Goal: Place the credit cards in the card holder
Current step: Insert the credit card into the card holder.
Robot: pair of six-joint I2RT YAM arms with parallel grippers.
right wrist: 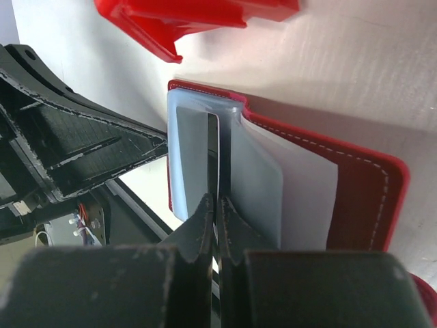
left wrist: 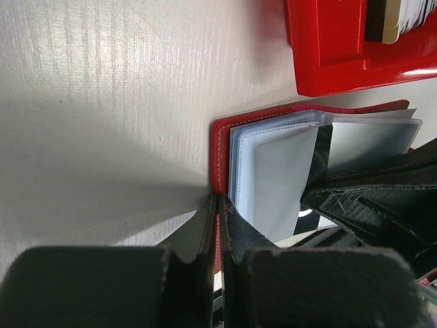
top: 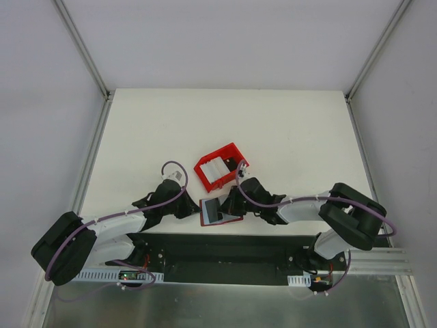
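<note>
Jaws of the left gripper are clamped on the cover edge of the open card holder, on the desk beside the red bin. The right gripper is pinched shut on a dark card partly in a pocket. Several credit cards are seen in the bin, so filling is judged hardly begun.

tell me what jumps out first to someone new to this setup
The open red card holder at the near edge of the table, between the two arms: the left fingers are shut on its red cover, the right fingers on what looks like a dark card in a pocket. Just behind it stands a red bin holding whitish cards.
</note>
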